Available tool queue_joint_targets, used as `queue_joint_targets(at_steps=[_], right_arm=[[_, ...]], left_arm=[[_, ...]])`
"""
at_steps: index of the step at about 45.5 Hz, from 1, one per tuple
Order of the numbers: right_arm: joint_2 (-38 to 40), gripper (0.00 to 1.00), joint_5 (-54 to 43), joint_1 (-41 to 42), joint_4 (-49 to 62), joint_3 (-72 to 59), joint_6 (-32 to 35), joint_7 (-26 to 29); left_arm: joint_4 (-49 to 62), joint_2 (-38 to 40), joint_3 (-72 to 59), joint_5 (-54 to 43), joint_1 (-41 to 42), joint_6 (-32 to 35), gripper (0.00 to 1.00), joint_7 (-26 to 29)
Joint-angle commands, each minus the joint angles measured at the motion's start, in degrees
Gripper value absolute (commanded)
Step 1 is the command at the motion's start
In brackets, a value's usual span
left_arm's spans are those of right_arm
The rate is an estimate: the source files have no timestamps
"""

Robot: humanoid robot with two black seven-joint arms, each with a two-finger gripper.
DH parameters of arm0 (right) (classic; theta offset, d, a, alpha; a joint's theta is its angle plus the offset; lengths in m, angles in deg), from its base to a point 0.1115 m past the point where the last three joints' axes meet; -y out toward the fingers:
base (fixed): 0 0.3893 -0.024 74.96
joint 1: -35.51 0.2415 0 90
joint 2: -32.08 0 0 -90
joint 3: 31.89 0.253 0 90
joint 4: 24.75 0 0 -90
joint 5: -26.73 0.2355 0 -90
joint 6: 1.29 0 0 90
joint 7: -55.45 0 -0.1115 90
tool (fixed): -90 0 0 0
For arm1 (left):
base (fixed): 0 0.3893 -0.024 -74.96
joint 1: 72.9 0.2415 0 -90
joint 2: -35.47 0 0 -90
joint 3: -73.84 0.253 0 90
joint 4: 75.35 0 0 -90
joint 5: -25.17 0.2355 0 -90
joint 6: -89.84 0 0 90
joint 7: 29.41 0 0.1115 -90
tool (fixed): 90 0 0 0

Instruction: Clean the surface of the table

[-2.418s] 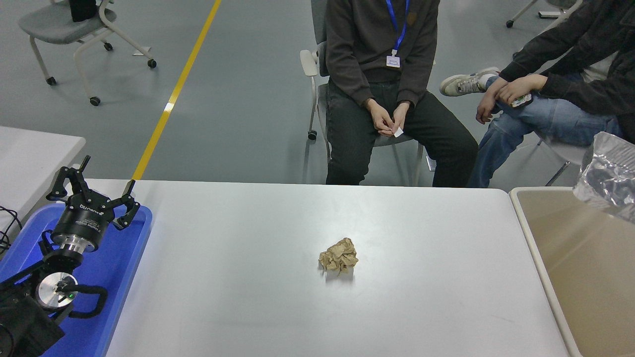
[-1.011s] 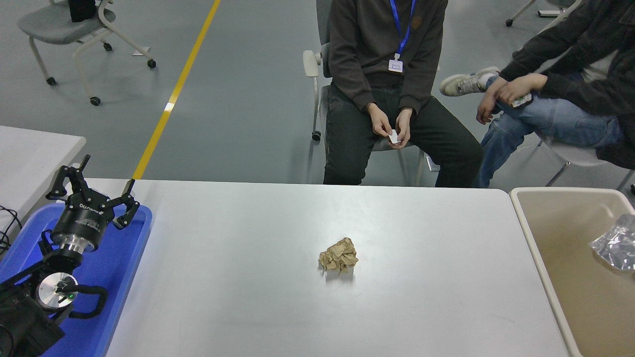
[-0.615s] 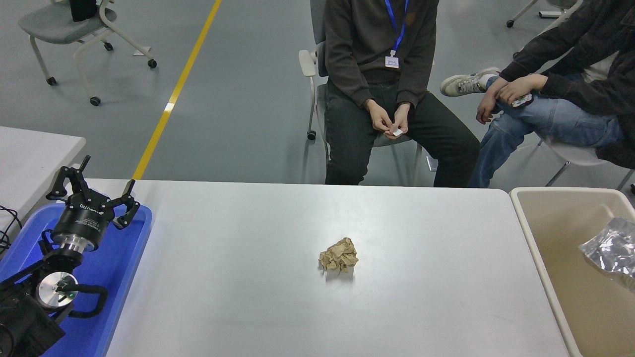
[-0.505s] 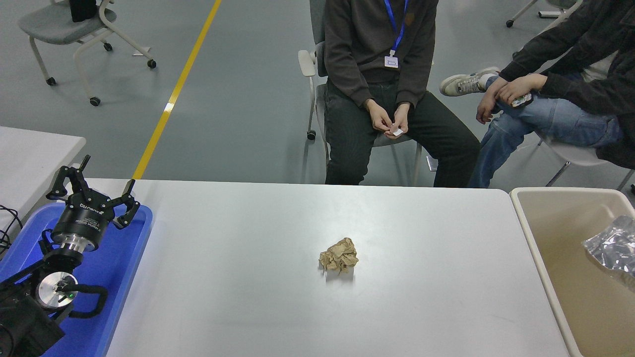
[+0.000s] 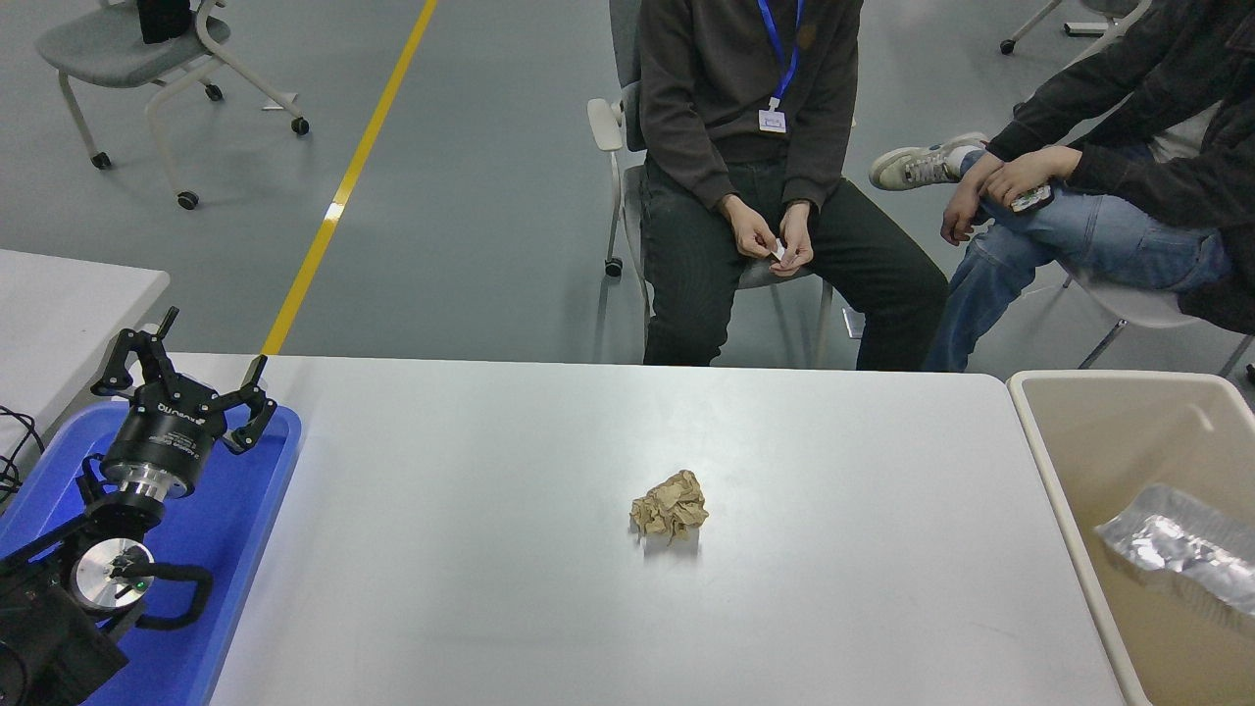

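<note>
Lower left: left gripper (image 5: 182, 376) spread wide | above blue tray (image 5: 230, 510)

Wide open across the table surface (image 5: 471, 549), bare left, right, near and far of one lone obstacle: a crumpled brown paper ball (image 5: 670, 506) sitting near the middle. Blocked at the far left by the blue tray (image 5: 235, 520), with the left gripper (image 5: 186, 378) parked over it, fingers spread. Walled at the right edge by a beige bin (image 5: 1054, 461), silver foil bag (image 5: 1177, 551) coming down inside. Two seated people beyond the far edge, well apart from the tabletop.
</note>
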Motion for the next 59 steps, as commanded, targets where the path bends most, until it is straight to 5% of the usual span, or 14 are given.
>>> queue_joint_targets(at_steps=[1, 12, 36, 47, 59], right_arm=[[0.33, 0.76, 2.53, 0.08, 0.09, 0.00, 0.37, 0.05], [2.79, 0.98, 5.69, 0.52, 0.00, 0.18, 2.92, -0.12], [7.36, 0.98, 19.14, 3.07, 0.09, 3.51, 11.89, -0.47], [12.63, 0.98, 19.23, 3.95, -0.62, 19.40, 19.79, -2.49], [17.20, 0.98, 18.44, 2.98, -11.59, 35.67, 19.36, -2.85]], left_arm=[[0.00, 0.00, -0.01, -0.01, -0.07, 0.00, 1.00, 0.00], [0.00, 0.09, -0.01, -0.01, -0.07, 0.00, 1.00, 0.00], [0.00, 0.00, -0.01, -0.01, -0.07, 0.00, 1.00, 0.00], [0.00, 0.00, -0.01, -0.01, -0.07, 0.00, 1.00, 0.00], [0.00, 0.00, -0.01, 0.07, -0.07, 0.00, 1.00, 0.00]])
